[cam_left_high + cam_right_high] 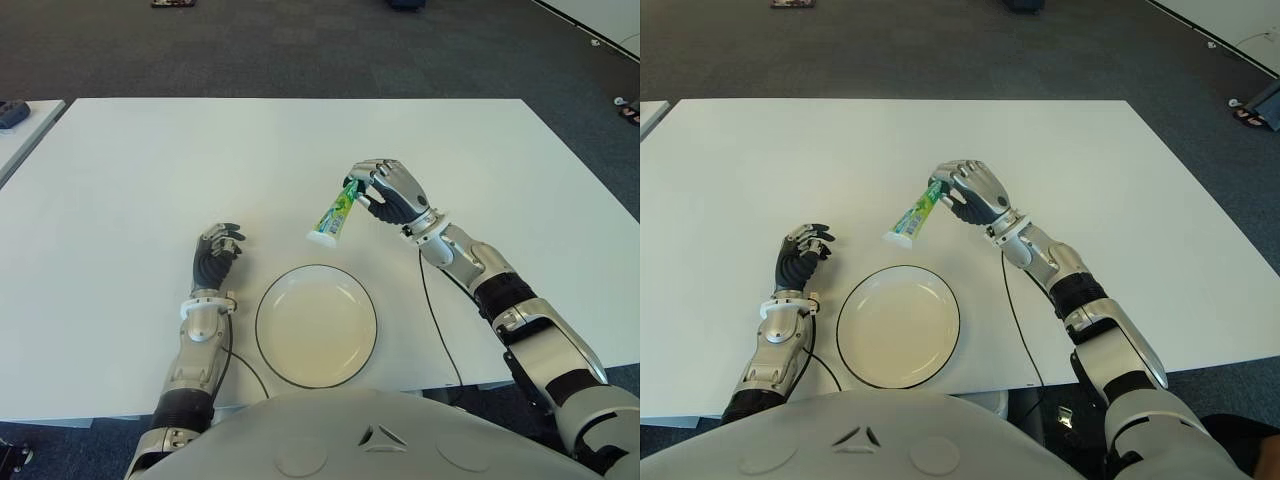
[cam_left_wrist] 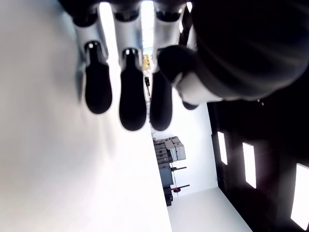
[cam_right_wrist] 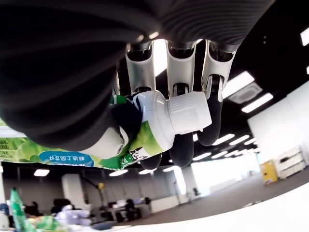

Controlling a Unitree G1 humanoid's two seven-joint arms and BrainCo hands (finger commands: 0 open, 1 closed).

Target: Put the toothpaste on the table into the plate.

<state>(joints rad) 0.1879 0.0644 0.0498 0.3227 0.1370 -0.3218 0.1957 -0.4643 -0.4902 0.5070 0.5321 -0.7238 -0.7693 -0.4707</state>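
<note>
Toothpaste (image 1: 335,214) was up in the air, held in your right hand (image 1: 392,191). The fingers (image 3: 181,87) were curled tight around the tube near its white cap (image 3: 186,113). The tube was green and white and it hung tilted, with its flat end pointing down toward the plate (image 1: 316,325). It was not touching the table (image 1: 150,170). The plate sat close to the table's near edge, white with a dark rim, and nothing was in it. The tube hung just past the plate's far rim. Your left hand (image 1: 214,252) showed just beside the plate, on its left side. Its fingers (image 2: 132,96) were loosely bent and held nothing.
</note>
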